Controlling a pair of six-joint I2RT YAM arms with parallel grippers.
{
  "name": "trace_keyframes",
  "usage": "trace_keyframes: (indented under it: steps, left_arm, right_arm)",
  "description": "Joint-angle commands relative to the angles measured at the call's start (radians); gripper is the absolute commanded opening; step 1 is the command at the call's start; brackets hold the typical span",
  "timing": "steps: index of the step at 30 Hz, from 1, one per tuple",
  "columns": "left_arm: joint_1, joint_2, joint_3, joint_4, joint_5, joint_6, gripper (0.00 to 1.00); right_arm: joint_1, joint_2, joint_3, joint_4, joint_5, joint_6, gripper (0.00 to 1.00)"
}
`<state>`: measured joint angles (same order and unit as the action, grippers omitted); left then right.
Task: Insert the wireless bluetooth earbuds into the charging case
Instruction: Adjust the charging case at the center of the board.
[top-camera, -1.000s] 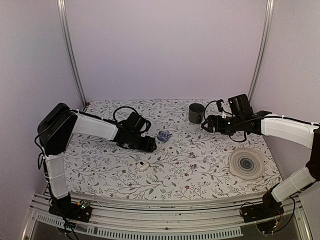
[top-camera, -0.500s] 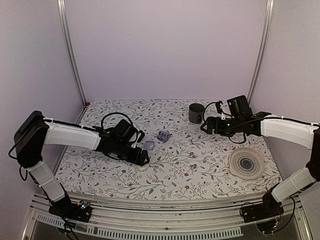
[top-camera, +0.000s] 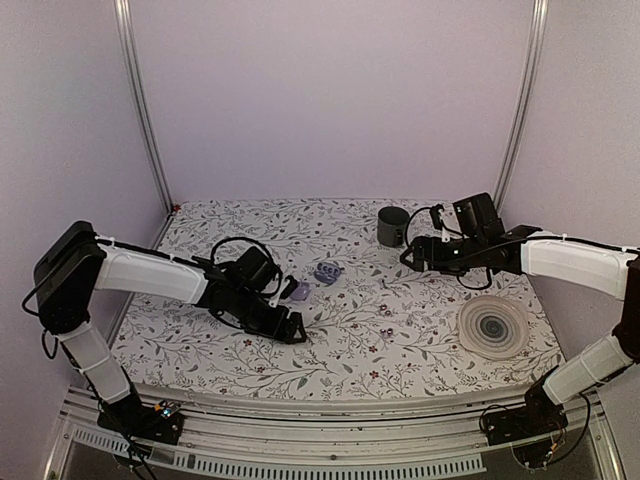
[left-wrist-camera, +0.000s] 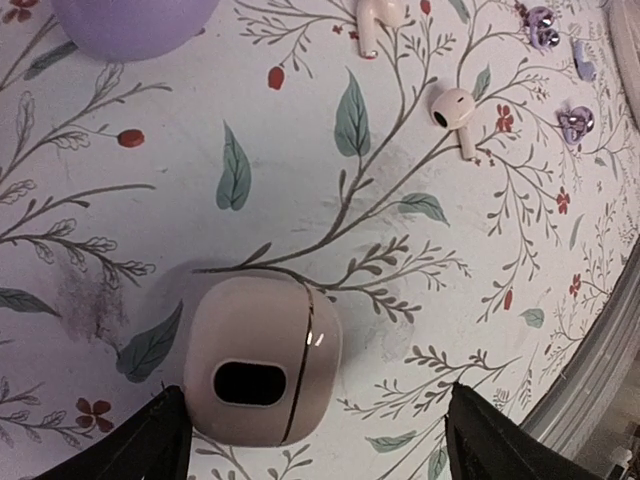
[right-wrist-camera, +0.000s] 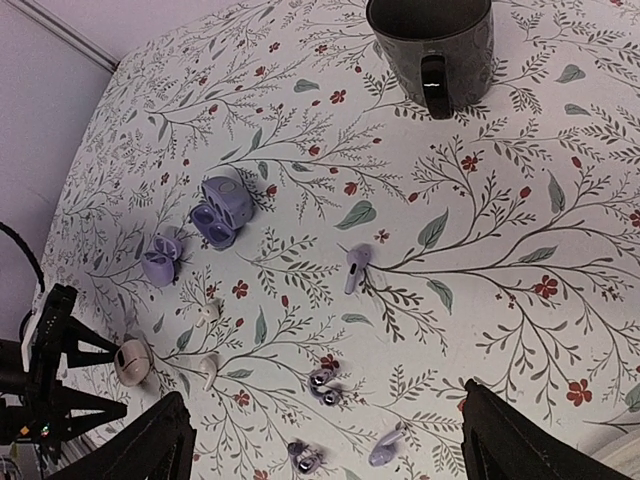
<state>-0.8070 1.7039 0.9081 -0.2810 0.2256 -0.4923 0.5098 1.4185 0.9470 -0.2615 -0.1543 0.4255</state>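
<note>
The charging case (top-camera: 326, 272) lies open on the floral cloth mid-table; in the right wrist view (right-wrist-camera: 222, 208) it is blue-lilac with two sockets showing. Earbuds lie scattered nearer the front: a lilac stemmed one (right-wrist-camera: 355, 268), another (right-wrist-camera: 388, 448), small purple ones (right-wrist-camera: 322, 380), and white ones (left-wrist-camera: 455, 112). My left gripper (top-camera: 293, 330) is open and low, its jaws (left-wrist-camera: 310, 440) astride a white round piece with dark centre (left-wrist-camera: 262, 373), which sits close to the left finger. My right gripper (top-camera: 410, 252) is open and empty, hovering near the mug (right-wrist-camera: 325, 430).
A dark mug (top-camera: 392, 226) stands at the back, also in the right wrist view (right-wrist-camera: 432, 45). A flat pale disc (top-camera: 492, 326) lies at the front right. A second lilac rounded piece (top-camera: 298, 290) lies beside the charging case (right-wrist-camera: 160, 262).
My left gripper has moved from beside the charging case toward the near edge, uncovering the lilac rounded piece, and now stands over the white round piece. The right arm has barely moved.
</note>
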Motion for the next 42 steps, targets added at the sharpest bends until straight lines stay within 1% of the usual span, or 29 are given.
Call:
trace_keyframes:
  steps: [1, 9, 12, 16, 22, 24, 26, 29, 31, 32, 38, 40, 42]
  left_arm:
    - [-0.052, 0.027, 0.045, -0.007, 0.050, -0.037, 0.89]
    - [-0.079, 0.102, 0.161, 0.061, 0.119, -0.063, 0.89]
    - [-0.076, 0.096, 0.173, 0.049, 0.092, -0.043, 0.89]
    - [-0.050, 0.052, 0.145, 0.026, 0.036, 0.037, 0.89]
    - [-0.043, 0.029, 0.106, 0.023, -0.015, 0.232, 0.86]
    - [-0.050, 0.034, 0.101, 0.034, -0.043, 0.290, 0.84]
    - [-0.056, 0.031, 0.081, 0.064, -0.070, 0.349, 0.83]
    - [-0.059, 0.021, 0.041, 0.126, -0.052, 0.466, 0.83]
    - [-0.062, -0.002, 0.000, 0.190, -0.017, 0.546, 0.84]
    - [-0.069, -0.011, -0.017, 0.218, -0.011, 0.604, 0.84]
    - [-0.088, -0.022, -0.070, 0.302, -0.006, 0.846, 0.84]
    - [-0.087, -0.007, -0.090, 0.331, 0.010, 0.910, 0.84]
    - [-0.086, 0.015, -0.093, 0.354, 0.026, 0.929, 0.84]
  right_arm:
    - [0.007, -0.030, -0.027, 0.011, 0.019, -0.002, 0.94]
    - [0.018, -0.030, -0.037, 0.022, 0.011, 0.007, 0.94]
    - [0.024, -0.031, -0.040, 0.017, 0.013, 0.007, 0.94]
    - [0.028, -0.038, -0.054, 0.018, 0.008, 0.007, 0.94]
    - [0.064, -0.022, -0.049, 0.010, 0.023, 0.001, 0.94]
    - [0.073, -0.015, -0.048, 0.012, 0.025, 0.002, 0.94]
    - [0.077, -0.013, -0.047, 0.014, 0.024, 0.003, 0.94]
    - [0.080, -0.012, -0.049, 0.017, 0.024, 0.001, 0.94]
    - [0.079, -0.012, -0.052, 0.018, 0.026, -0.002, 0.94]
    - [0.079, -0.013, -0.053, 0.019, 0.027, -0.004, 0.94]
    - [0.079, -0.017, -0.069, 0.033, 0.028, -0.017, 0.94]
    - [0.079, -0.017, -0.075, 0.044, 0.021, -0.017, 0.94]
    - [0.078, -0.017, -0.079, 0.050, 0.015, -0.017, 0.94]
